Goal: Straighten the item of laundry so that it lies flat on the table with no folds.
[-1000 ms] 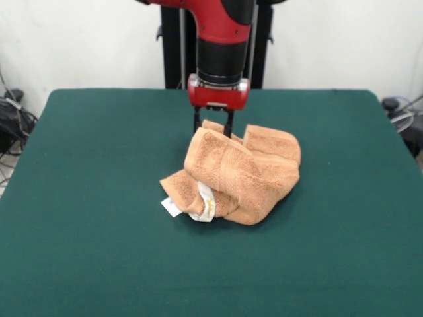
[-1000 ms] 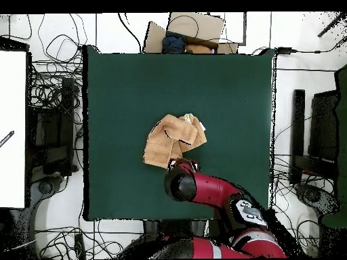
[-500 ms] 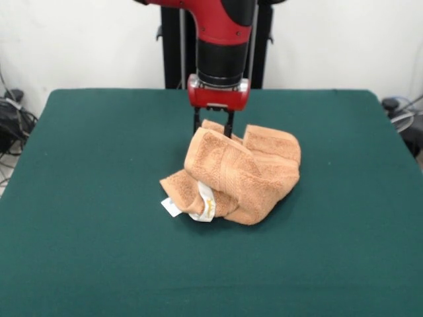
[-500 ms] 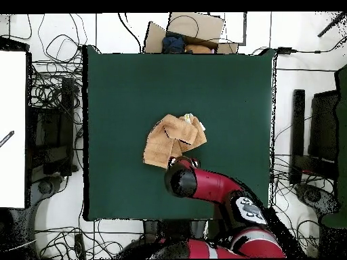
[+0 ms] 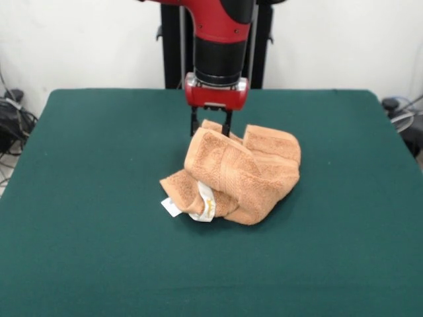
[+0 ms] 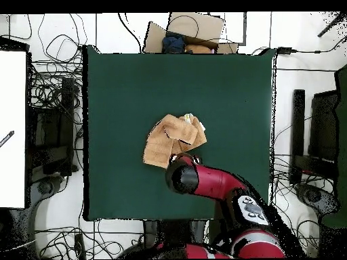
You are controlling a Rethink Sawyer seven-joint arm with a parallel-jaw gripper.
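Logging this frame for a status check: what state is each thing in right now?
towel: bunched in a folded heap, not flat, white tags showing at its front edge.
gripper: down at the towel's far edge, left tip visible beside the cloth.
table: bears the towel near its middle.

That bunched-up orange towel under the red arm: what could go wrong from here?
The orange-tan terry towel is heaped in several layers, and the gripper sits at its far edge. It may catch more than one layer, so a lift could carry the whole bundle without opening it. The white tags are tucked beneath a fold, so that corner may stay doubled on the dark green table.
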